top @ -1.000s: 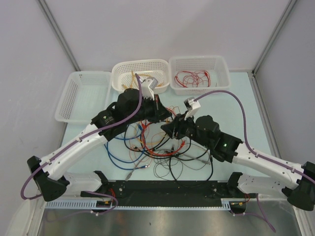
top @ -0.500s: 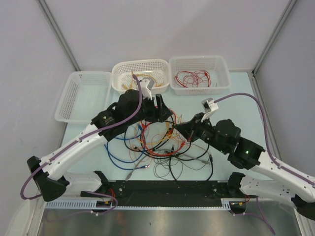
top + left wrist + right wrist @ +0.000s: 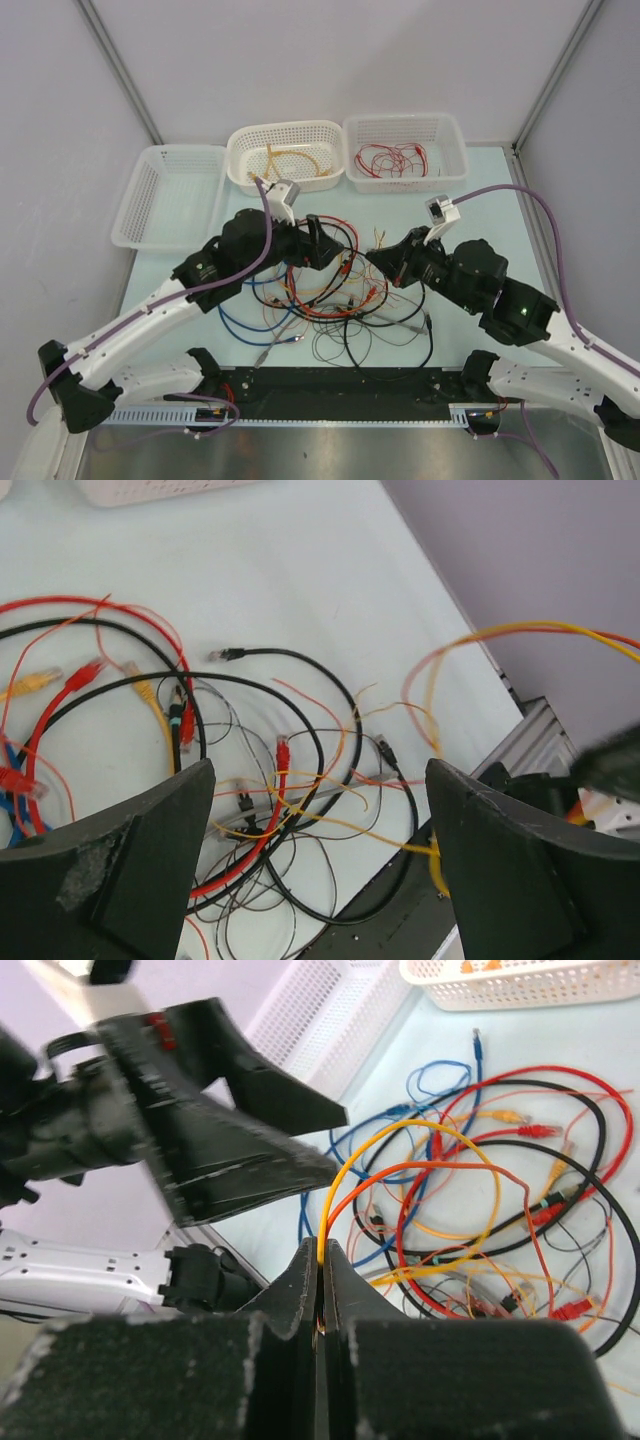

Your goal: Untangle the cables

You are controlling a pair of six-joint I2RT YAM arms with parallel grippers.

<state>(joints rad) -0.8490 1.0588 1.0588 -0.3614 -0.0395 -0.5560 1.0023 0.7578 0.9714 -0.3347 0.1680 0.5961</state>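
Note:
The cables (image 3: 320,290) lie in a tangled heap of red, orange, blue, black and grey loops in the middle of the table. My left gripper (image 3: 332,243) hovers over the heap's far edge. In the left wrist view it (image 3: 318,770) stands wide open with nothing between its fingers (image 3: 130,870) and the tangle (image 3: 282,755) below. My right gripper (image 3: 377,257) is at the heap's right side. In the right wrist view it (image 3: 320,1252) is shut on a thin yellow and orange wire (image 3: 330,1210) that arches up out of the pile.
Three white baskets line the far edge: a left one (image 3: 170,195) with nothing showing inside, a middle one (image 3: 285,150) holding yellow wires, and a right one (image 3: 405,150) holding red wires. The black base rail (image 3: 340,395) runs along the near edge.
My left gripper has opened and drawn back slightly toward the near left. My right gripper has shut on the yellow and orange wire and moved right, lifting it from the pile.

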